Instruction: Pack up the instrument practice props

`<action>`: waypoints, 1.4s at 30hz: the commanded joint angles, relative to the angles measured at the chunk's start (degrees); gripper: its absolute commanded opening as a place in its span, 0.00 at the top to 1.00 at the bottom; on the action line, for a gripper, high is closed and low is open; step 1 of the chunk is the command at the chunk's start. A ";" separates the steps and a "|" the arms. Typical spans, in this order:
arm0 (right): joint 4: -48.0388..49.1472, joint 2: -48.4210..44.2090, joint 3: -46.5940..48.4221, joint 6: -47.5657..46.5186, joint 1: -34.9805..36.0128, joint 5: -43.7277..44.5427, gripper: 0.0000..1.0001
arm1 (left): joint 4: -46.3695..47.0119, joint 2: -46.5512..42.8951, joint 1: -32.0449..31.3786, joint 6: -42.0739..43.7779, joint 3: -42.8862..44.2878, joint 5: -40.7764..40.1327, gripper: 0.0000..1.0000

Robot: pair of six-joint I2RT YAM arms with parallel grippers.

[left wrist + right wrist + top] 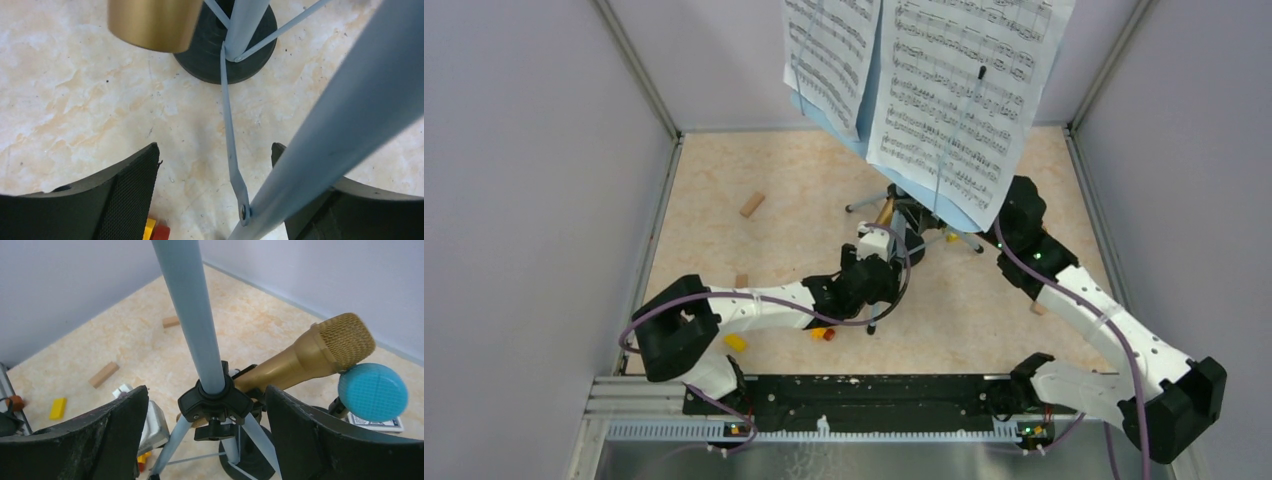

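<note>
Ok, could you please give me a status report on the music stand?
Left hand open astride a tripod leg; right hand open around the pole. Sheet music on the rack. Gold microphone, blue microphone crowd the pole.

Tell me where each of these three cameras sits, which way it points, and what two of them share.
Top external: above and behind the arm bases, looking down on the table and sheet music; left arm and right arm show.
Left wrist: low, facing down at a black round base; the open left gripper frames the view.
Right wrist: looking across the table at the stand pole, framed by the open right gripper.
Shared: both wrist views show the gold microphone.
</note>
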 commanded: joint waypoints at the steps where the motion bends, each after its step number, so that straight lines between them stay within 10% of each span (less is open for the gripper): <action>1: 1.67 -4.89 -0.64 5.05 0.89 4.60 0.15 | 2.37 0.30 0.27 1.40 -0.68 2.79 0.13; 11: -4.61 -15.91 -11.64 6.35 0.82 10.96 0.15 | 3.71 3.74 0.25 1.74 -0.37 4.84 0.41; 23: -7.26 -22.91 -20.09 2.33 0.78 14.74 0.18 | 0.63 4.04 0.13 -1.34 -2.00 3.82 1.00; 42: 7.78 -11.52 -26.32 4.46 0.87 16.09 0.23 | -11.40 -3.08 -7.23 -14.06 -8.76 -2.69 1.00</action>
